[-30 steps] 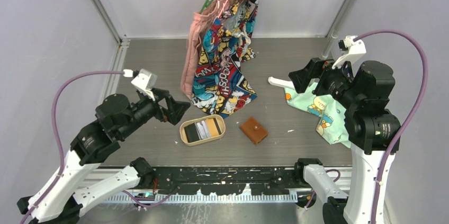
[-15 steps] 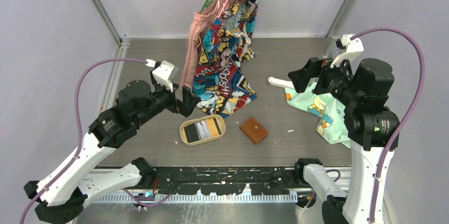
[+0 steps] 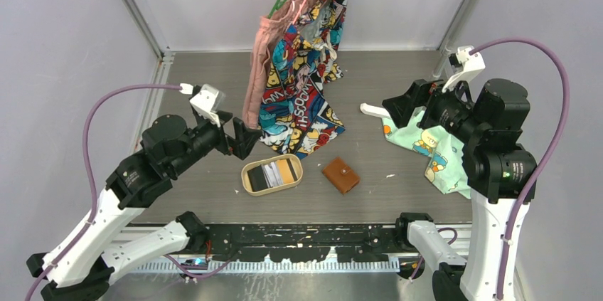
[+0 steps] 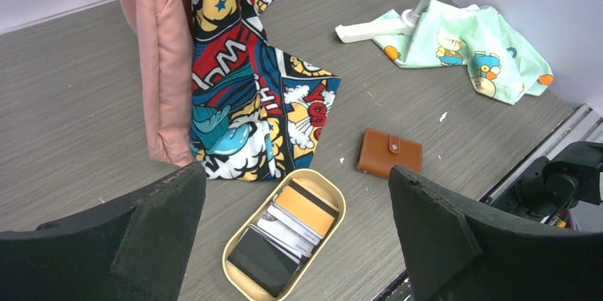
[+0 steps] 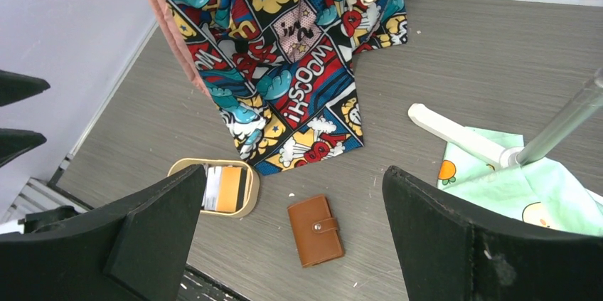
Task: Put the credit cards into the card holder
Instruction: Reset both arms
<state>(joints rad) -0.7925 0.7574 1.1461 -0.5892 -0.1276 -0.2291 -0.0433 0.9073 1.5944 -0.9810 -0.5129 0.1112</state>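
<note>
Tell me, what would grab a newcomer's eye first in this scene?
The loud comic-print cloth hangs at the back centre. In front of it lie an oval tray holding black, striped and yellow cards, and, to its right, a closed brown card holder. The left gripper and right gripper hang open on either side.

Left gripper (image 3: pixel 240 139) and right gripper (image 3: pixel 398 107) — both aloft, jaws wide; empty
</note>
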